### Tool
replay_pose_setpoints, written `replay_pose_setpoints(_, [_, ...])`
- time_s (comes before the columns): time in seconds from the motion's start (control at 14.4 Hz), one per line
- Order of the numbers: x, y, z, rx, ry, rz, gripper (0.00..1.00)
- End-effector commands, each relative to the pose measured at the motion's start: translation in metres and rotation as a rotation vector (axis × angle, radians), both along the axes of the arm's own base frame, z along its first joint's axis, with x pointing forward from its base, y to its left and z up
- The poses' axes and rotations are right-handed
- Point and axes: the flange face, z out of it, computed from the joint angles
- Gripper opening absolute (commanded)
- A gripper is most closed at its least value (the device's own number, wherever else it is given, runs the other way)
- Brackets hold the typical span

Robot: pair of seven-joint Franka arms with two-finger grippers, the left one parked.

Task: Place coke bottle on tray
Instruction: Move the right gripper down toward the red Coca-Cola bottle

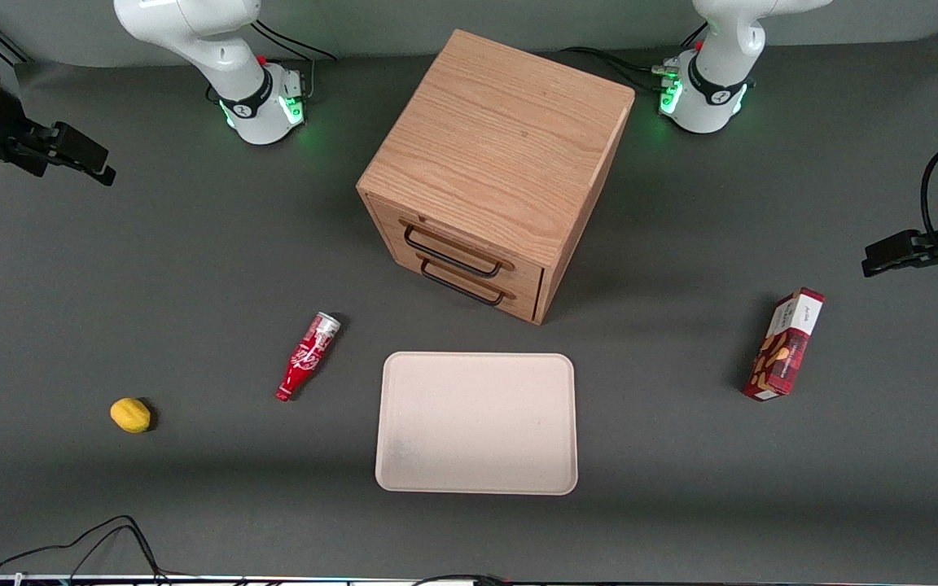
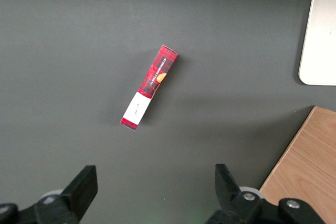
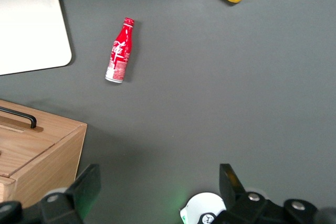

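The coke bottle (image 1: 307,356) lies on its side on the grey table beside the tray (image 1: 477,422), its red cap nearer the front camera and its silver base toward the cabinet. It also shows in the right wrist view (image 3: 119,50), with the tray's corner (image 3: 31,24) beside it. My right gripper (image 1: 82,159) hangs high over the working arm's end of the table, well away from the bottle. In the right wrist view the gripper (image 3: 157,182) is open and empty, with bare table between its fingers.
A wooden two-drawer cabinet (image 1: 493,175) stands farther from the camera than the tray. A yellow lemon (image 1: 130,414) lies toward the working arm's end. A red snack box (image 1: 785,344) lies toward the parked arm's end. Cables run along the table's front edge.
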Motion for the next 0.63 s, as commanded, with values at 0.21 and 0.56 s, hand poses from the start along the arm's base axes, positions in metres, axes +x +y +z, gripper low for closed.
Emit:
replay_pose_setpoints(0.21, [0.006, 0.003, 0.002, 0.026, 0.009, 0.019, 1.00])
replay_pose_setpoints(0.56, [0.027, 0.022, -0.020, 0.022, 0.040, -0.029, 1.00])
